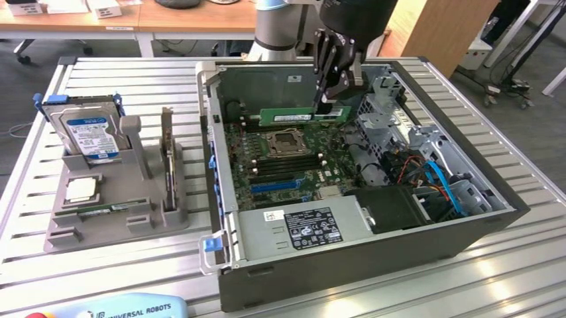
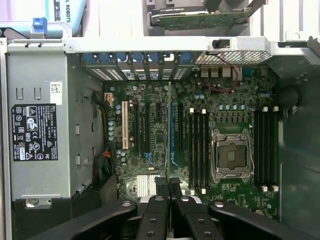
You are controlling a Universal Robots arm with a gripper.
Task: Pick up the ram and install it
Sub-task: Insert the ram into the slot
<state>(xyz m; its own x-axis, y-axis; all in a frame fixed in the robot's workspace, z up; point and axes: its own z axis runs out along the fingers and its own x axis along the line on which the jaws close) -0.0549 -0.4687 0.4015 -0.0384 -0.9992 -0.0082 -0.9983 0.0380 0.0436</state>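
Ram (image 1: 287, 116) hangs clamped in your tool (image 1: 325, 108) inside the open computer case (image 1: 354, 265), over the far side of the motherboard (image 1: 283, 165). At the exterior view's left, the grey holder (image 1: 115, 222) on the desk (image 1: 531, 255) keeps the hard drive (image 1: 89, 132) and processor chip (image 1: 79, 190).

Slatted metal table (image 1: 521, 278) bears computer case (image 1: 354, 271) and grey rack (image 1: 106, 222).

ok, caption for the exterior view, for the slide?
Robot fingers shut on the green ram stick, holding it level over the motherboard inside the open computer case, near the processor socket.
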